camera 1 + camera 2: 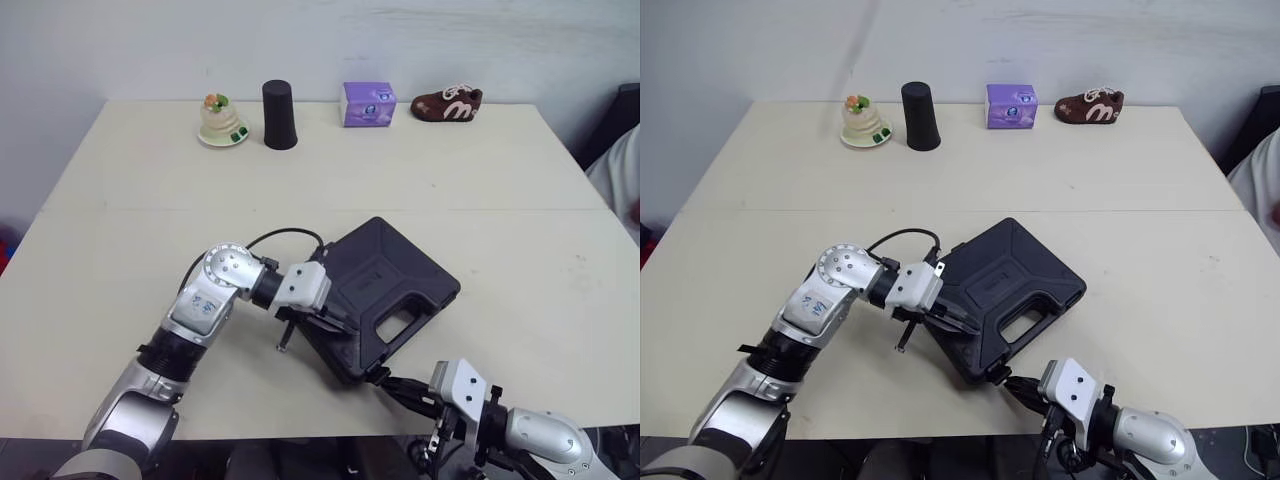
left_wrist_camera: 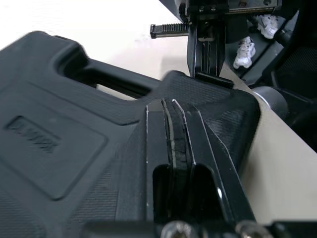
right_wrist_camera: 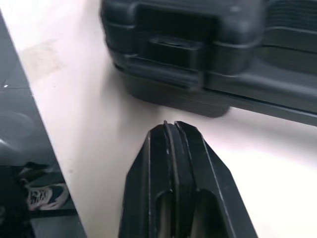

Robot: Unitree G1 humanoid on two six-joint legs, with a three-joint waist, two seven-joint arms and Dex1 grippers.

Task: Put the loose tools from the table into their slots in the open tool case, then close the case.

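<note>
While the left gripper (image 1: 325, 322) lies pinched tight and empty on the closed tool case (image 1: 385, 285), the right gripper (image 1: 385, 380), same deal, sits just off its latch (image 3: 171, 47).

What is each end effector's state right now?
Left end effector: shut, holding nothing, over the tool case lid.
Right end effector: shut, holding nothing, pointed at the tool case's latch side.

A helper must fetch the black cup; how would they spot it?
Follow the far edge of the table. In the row of four things there, the cup stands between the cake figurine and the purple box, the only tall, plain black one.
</note>
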